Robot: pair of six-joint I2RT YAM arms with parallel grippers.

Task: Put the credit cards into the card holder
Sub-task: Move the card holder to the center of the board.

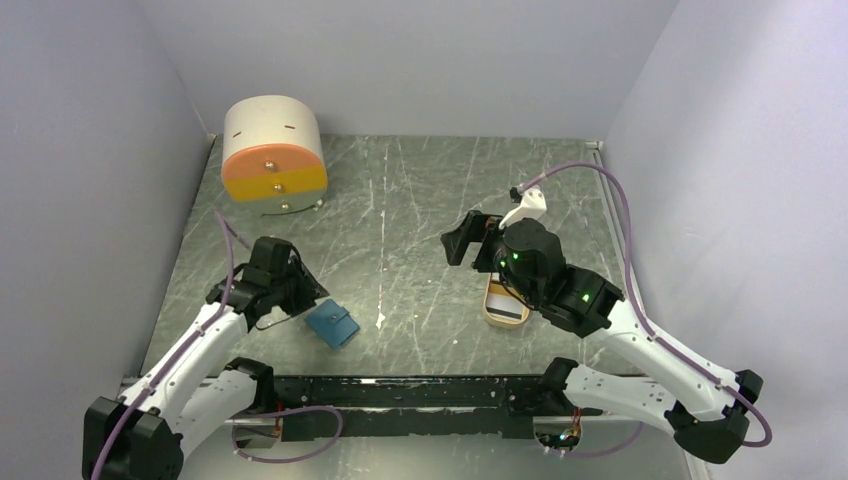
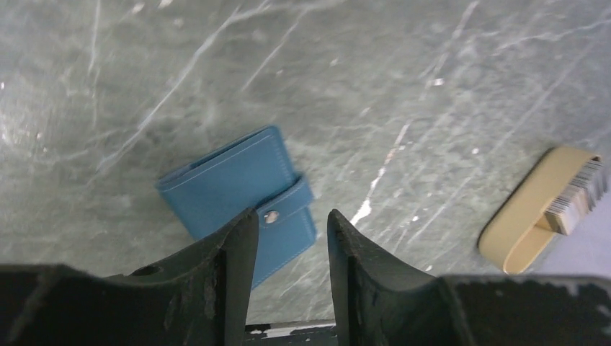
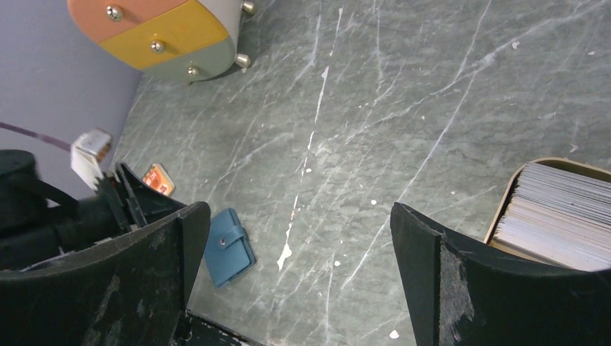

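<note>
hovering by the shut card holder, the left gripper is narrowly parted, the right gripper spread wide.

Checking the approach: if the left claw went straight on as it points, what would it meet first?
Probably the card holder, whose snap tab lies right ahead of the open left claw. Depth is unclear; nothing else shows in between.

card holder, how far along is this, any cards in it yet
Done: nothing visible. The card holder lies snapped shut on the table. In hand: nothing; the left gripper is open close by it, and the right gripper is open and empty near the tan tray. Left: opening the holder, then moving the stack of credit cards from the tray, plus an orange card lying by the left arm.
</note>
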